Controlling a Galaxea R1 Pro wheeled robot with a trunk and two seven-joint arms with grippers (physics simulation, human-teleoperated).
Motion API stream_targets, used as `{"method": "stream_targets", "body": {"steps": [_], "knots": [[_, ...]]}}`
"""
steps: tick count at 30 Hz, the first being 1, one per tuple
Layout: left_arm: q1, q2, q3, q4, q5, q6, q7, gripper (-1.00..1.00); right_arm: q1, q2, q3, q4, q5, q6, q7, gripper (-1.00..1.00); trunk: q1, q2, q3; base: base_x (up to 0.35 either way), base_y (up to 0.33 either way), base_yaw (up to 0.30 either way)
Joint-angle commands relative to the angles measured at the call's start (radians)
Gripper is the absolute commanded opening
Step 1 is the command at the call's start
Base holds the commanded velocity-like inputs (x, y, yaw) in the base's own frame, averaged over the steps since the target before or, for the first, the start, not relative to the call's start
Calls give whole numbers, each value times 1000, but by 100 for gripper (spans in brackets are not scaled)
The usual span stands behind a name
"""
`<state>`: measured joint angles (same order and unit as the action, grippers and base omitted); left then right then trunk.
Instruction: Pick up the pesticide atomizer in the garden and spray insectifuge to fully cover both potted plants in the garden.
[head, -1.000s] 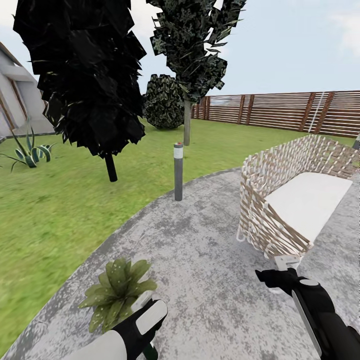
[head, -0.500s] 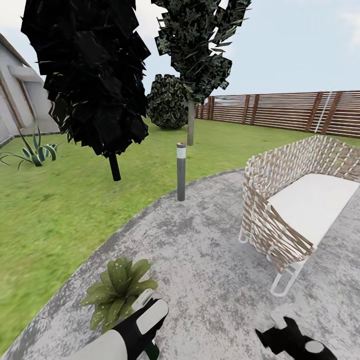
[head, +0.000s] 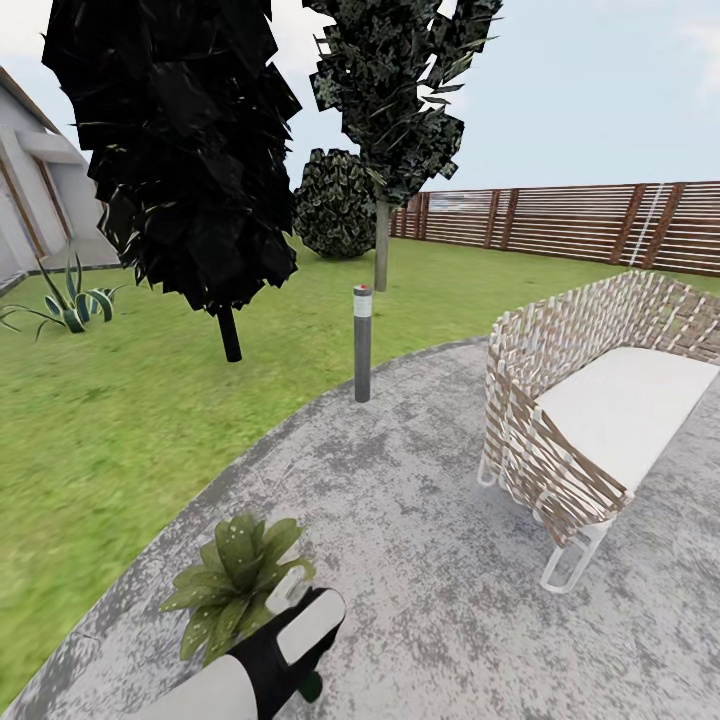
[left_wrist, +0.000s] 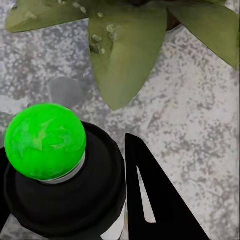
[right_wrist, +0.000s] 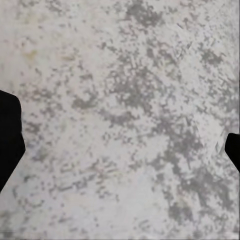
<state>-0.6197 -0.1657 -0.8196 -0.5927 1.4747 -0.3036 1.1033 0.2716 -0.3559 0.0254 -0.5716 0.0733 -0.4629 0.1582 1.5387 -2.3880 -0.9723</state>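
A striped spiky plant (head: 68, 305) is seen on the lawn (head: 110, 420) at far left. At the patio's (head: 420, 560) edge one potted plant (head: 235, 575) is found, with the left gripper (left_wrist: 107, 200) just beside it, closed around the spray bottle (left_wrist: 62, 187), whose green end (left_wrist: 46, 141) is turned toward the leaves. A grey post (head: 362, 343) stands further back, a wicker seat (head: 590, 400) to the right. The right gripper (right_wrist: 120, 145) is held wide apart over bare paving.
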Motion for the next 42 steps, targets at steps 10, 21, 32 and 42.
{"method": "stream_targets", "body": {"steps": [10, 21, 32, 42], "knots": [[0, 0, -95, 0, 1, -87, -4, -100, -5, 0, 4, 38, 7, -4, -5, 100, 0, 0, 0, 19, -44, 0], [0, 3, -95, 11, 4, -88, -53, -100, -5, 0, 8, 37, 11, -12, -5, 100, 0, 0, 0, 105, -121, 2], [0, 3, -95, 18, 5, -89, -54, -100, -5, 0, 10, 38, 13, -13, -5, 100, 0, 0, 0, 269, -60, 204], [0, 2, -94, 19, 14, -89, -55, -100, -5, 0, 10, 38, 13, -13, -5, 100, 0, 0, 0, -154, -1, 30]]}}
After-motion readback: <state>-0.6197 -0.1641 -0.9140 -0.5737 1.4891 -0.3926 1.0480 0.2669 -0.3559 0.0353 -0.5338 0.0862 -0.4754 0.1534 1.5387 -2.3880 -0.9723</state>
